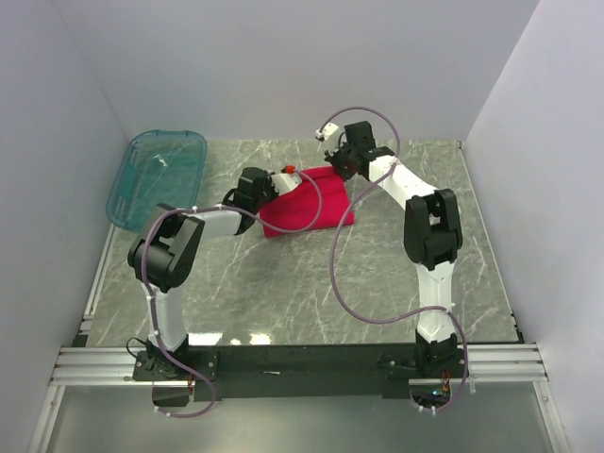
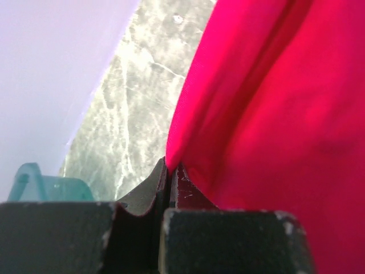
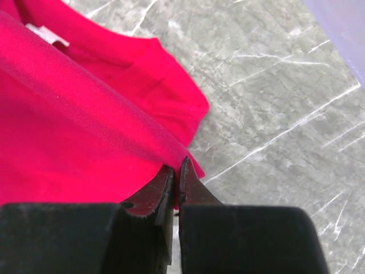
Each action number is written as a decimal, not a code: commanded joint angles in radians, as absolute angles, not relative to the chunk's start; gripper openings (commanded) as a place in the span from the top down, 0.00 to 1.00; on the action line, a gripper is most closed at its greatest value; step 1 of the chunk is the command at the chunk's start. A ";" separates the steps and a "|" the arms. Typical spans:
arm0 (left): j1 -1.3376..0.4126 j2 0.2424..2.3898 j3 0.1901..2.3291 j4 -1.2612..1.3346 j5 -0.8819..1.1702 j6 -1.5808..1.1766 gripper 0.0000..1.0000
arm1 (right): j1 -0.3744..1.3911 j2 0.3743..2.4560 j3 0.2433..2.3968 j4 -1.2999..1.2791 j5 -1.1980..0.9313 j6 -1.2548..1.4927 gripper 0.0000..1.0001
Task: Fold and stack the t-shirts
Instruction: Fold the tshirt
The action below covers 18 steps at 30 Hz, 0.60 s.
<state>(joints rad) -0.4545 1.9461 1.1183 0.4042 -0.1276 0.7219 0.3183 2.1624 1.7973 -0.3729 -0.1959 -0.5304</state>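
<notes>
A red shirt [image 1: 307, 208] lies bunched toward the far middle of the grey marbled desk [image 1: 283, 283], with both arms reaching in over it from either side. The left fingers [image 1: 285, 177] sit at the shirt's far left edge and the right fingers [image 1: 338, 162] at its far right corner. Between them the cloth looks lifted along the back, while the near part lies on the desk. From the left wrist, the left fingers [image 2: 170, 170] are pressed tight together with an edge of the shirt [image 2: 274, 114] pinched at their tips, and red cloth fills the right of that view in soft folds. From the right wrist, the right fingers [image 3: 171, 174] are likewise closed to a sliver. A taut fold of the shirt [image 3: 74, 137] runs straight into their tips, so they too have hold of it. Behind that fold a flat layer rests on the desk, with the small white label [image 3: 47, 34] showing at the top left. A see-through teal tub [image 1: 142, 189] stands at the far left corner, well apart from the shirt and close to the white wall [image 1: 57, 142]. One corner of the tub [image 2: 34, 182] shows in the left wrist view.
</notes>
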 commanded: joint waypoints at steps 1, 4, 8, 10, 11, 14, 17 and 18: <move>-0.443 1.953 1.150 0.466 -0.184 0.736 1.00 | 0.314 2.170 1.844 -0.301 -0.160 -0.486 1.00; -0.439 1.957 1.161 0.471 -0.187 0.739 0.99 | 0.314 2.183 1.865 -0.307 -0.160 -0.477 1.00; -0.434 1.977 1.193 0.440 -0.172 0.742 0.99 | 0.314 2.203 1.899 -0.318 -0.153 -0.474 1.00; -0.434 1.983 1.212 0.430 -0.173 0.744 0.99 | 0.314 2.207 1.902 -0.321 -0.152 -0.476 1.00; -0.433 1.991 1.215 0.430 -0.175 0.745 0.99 | 0.314 2.207 1.902 -0.322 -0.149 -0.476 1.00; -0.431 2.002 1.236 0.417 -0.176 0.747 0.99 | 0.314 2.206 1.898 -0.319 -0.146 -0.476 1.00; -0.430 2.011 1.253 0.407 -0.181 0.744 0.99 | 0.314 2.209 1.899 -0.318 -0.143 -0.474 1.00; -0.430 2.014 1.255 0.410 -0.186 0.741 0.99 | 0.314 2.207 1.901 -0.318 -0.141 -0.472 1.00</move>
